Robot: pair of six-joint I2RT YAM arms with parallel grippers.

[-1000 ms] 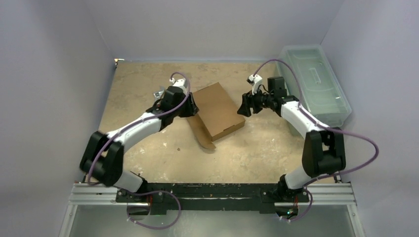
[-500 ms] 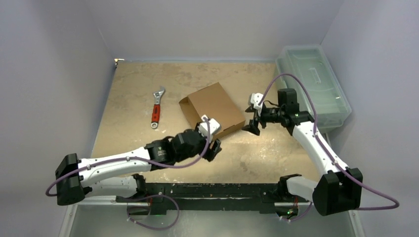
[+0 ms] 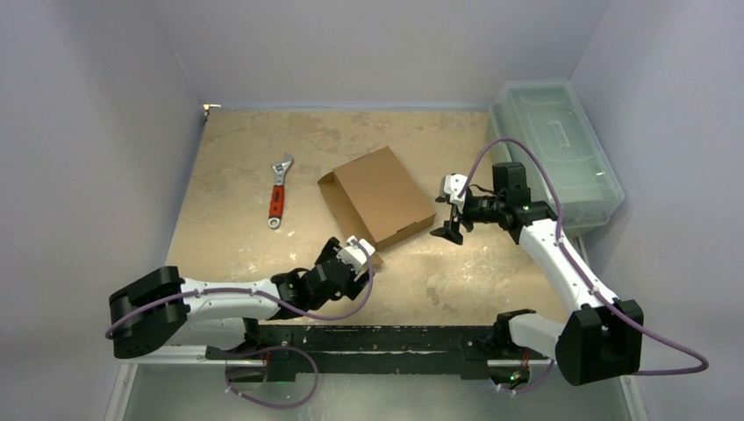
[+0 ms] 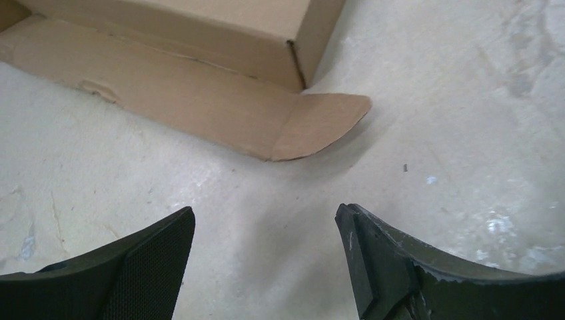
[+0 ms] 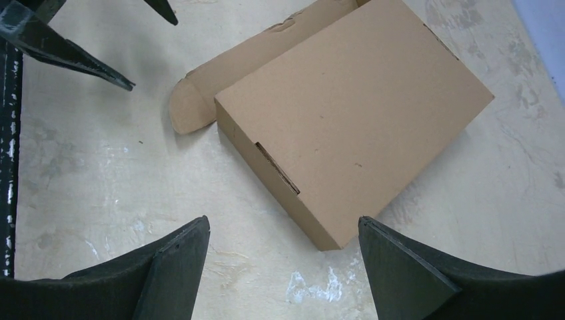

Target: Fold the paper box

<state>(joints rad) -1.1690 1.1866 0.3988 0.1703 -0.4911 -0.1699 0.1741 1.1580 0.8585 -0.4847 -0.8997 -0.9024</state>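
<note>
A: What colour is the paper box (image 3: 379, 195)?
B: Plain brown, no print. The table (image 3: 237, 149) is mottled sandy beige with pale blotches.
A: At nine o'clock from it?
B: A wrench (image 3: 277, 203), red handle, silver head. At three o'clock, a translucent pale-green bin (image 3: 561, 149).
A: The robot?
B: Left arm (image 3: 224, 298) and right arm (image 3: 561, 256) white and black, cable (image 3: 511, 139) purple

No text, label or number can be read anywhere. The paper box (image 5: 353, 120) shows plain brown faces. Any marking on the adjustable wrench (image 3: 278, 200) may simply be too small to read.
</note>
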